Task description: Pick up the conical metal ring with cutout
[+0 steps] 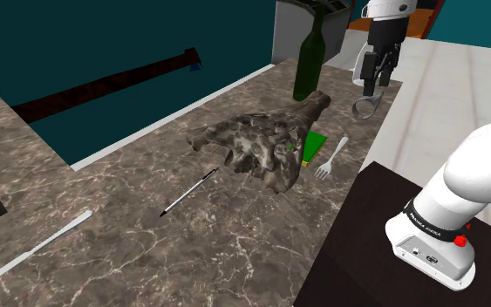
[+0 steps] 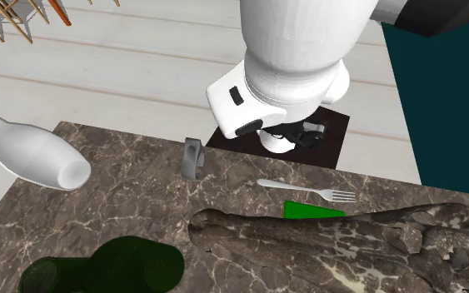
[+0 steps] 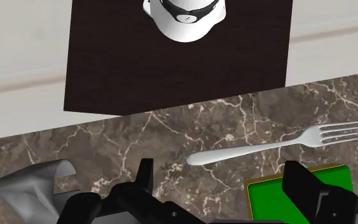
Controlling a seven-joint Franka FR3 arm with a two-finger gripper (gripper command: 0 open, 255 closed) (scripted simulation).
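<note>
1. All-black two-finger gripper (image 3: 220,173): fingers spread, clasping nothing.
2. Grey conical ring with cutout (image 1: 367,106): on the brown marble-patterned countertop (image 1: 235,235), at 6 o'clock of the gripper in the shoulder view, beside 1 finger, outside the gap.
3. White fork (image 1: 330,159): at 7 o'clock of the ring, shoulder view.

place: home kitchen | evidence: marble countertop (image 1: 235,244), fork (image 1: 331,158), green bottle (image 1: 309,61), plank floor (image 2: 141,50)

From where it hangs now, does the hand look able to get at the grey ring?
Probably yes, after a small sideways shift: the hand is open and nothing covers the ring, but it lies outside the fingers, beside one.
</note>
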